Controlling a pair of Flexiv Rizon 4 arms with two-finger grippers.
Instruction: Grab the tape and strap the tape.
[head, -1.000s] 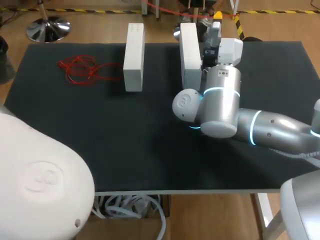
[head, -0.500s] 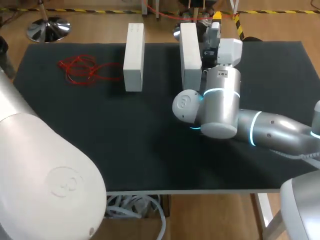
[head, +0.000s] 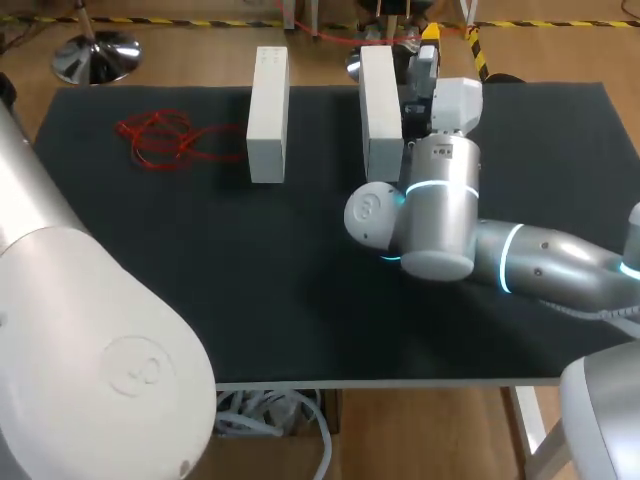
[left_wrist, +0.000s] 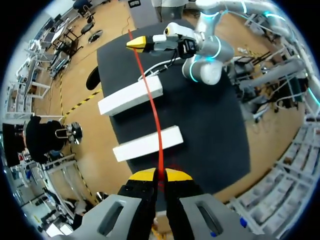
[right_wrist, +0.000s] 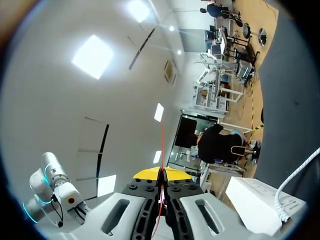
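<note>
Though unseen from overhead (the left arm (head: 90, 350) shows, but not its hand), left fingers (left_wrist: 144, 176) pinch the taut tape (left_wrist: 152, 107); right fingers (right_wrist: 147, 174) pinch its far end.

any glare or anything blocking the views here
Right wrist view: aimed upward, bright ceiling panels glare beyond the right hand. Head view: even light, but the left arm and its white shell hide the table at its near-left corner. Left wrist view: evenly lit, the red tape reads clearly ahead of the left hand.
</note>
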